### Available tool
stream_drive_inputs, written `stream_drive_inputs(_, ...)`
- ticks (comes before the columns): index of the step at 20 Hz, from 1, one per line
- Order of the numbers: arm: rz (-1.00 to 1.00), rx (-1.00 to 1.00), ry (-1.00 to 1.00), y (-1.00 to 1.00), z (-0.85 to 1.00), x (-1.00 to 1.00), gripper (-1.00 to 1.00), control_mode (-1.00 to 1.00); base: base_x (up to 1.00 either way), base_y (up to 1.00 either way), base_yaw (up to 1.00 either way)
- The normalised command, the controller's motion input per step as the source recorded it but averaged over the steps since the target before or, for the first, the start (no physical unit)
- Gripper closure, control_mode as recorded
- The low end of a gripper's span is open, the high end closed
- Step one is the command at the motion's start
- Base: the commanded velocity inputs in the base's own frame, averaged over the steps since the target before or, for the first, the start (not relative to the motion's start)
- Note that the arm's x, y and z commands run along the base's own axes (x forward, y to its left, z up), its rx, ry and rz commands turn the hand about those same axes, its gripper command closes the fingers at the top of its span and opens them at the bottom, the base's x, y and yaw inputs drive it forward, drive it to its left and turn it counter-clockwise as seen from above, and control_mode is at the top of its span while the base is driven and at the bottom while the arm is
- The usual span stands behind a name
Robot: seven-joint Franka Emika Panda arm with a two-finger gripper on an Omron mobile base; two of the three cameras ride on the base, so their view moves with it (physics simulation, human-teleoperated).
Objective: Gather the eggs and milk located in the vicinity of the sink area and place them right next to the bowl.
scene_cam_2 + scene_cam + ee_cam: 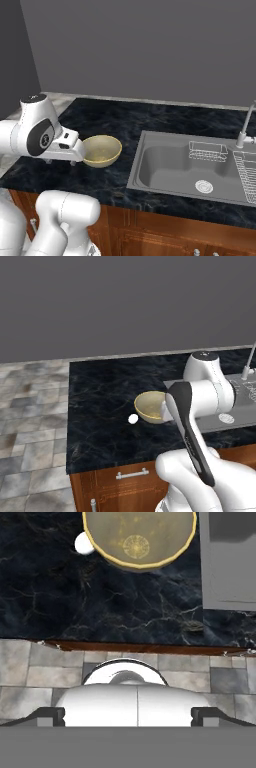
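The tan-yellow bowl (pixel 149 406) (pixel 102 150) (pixel 139 537) stands on the dark marble counter, left of the sink (pixel 170 165) (pixel 227 562). One white egg (pixel 133 418) (pixel 84 543) lies on the counter, touching or nearly touching the bowl's left side. My gripper (pixel 61 161) (pixel 127 717) hangs open just in front of the bowl, pointing down over the counter's front edge. Its fingertips (pixel 47 714) stand wide apart with nothing between them. The milk is out of view.
A thin curved faucet (pixel 246 125) (pixel 247 363) rises behind the sink, and a wire rack (pixel 207 150) sits inside the basin. Wooden drawers with a silver handle (pixel 132 474) run below the counter. Tiled floor (pixel 30 421) lies to the left.
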Motion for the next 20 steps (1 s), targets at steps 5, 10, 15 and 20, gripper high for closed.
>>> stream_drive_inputs(5,-0.01,0.0,0.0,-0.12,-0.01,-0.09,-1.0,1.0,-0.03,-0.34,-0.03)
stream_drive_inputs(10,0.0,0.0,0.0,0.0,0.0,0.0,-1.0,1.0,0.0,-0.87,-0.01)
stream_drive_inputs(15,0.0,0.0,0.0,0.0,0.0,0.0,-1.0,1.0,0.0,-1.0,0.0)
stream_drive_inputs(20,0.0,0.0,0.0,0.0,0.0,0.0,-1.0,1.0,0.02,-1.0,0.0)
